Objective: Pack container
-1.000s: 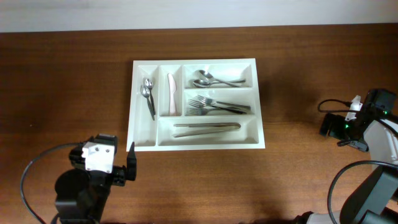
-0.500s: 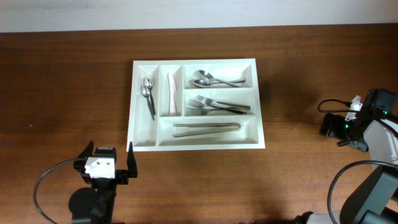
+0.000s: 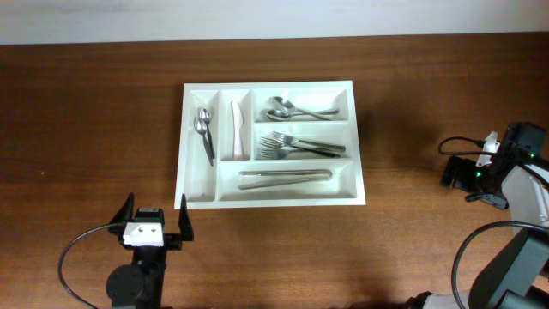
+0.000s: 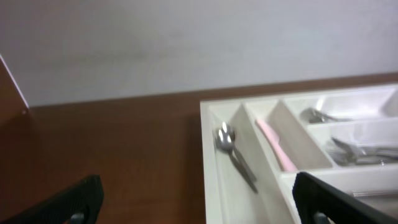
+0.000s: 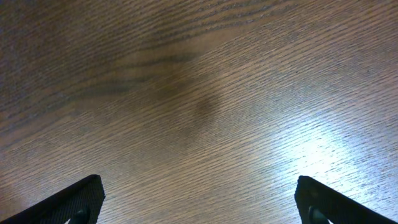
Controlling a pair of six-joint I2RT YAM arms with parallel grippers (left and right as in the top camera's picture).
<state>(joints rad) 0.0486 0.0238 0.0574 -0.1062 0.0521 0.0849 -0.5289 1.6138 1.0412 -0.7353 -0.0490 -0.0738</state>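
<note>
The container [image 3: 355,137], a large white cutlery tray, lies in the middle of the table. It holds two spoons [image 3: 204,133] and a pink-handled utensil [image 3: 235,129] in the narrow compartments. The long compartments hold spoons [image 3: 296,109], forks [image 3: 296,146] and tongs [image 3: 284,178]. My left gripper [image 3: 155,215] is open and empty, just in front of the tray's front left corner. The left wrist view shows the tray's left wall [image 4: 214,168] and the spoon [image 4: 233,154] between my fingers [image 4: 198,202]. My right gripper [image 3: 457,172] is open and empty over bare wood [image 5: 199,106] at the far right.
The wooden table [image 3: 94,129] runs to a pale wall [image 3: 274,17] at the back. Black cables loop at the front left [image 3: 73,257] and front right [image 3: 467,249] by the arm bases.
My left arm has come down a little and turned to face the tray squarely. The right arm and the tray's contents have not moved.
</note>
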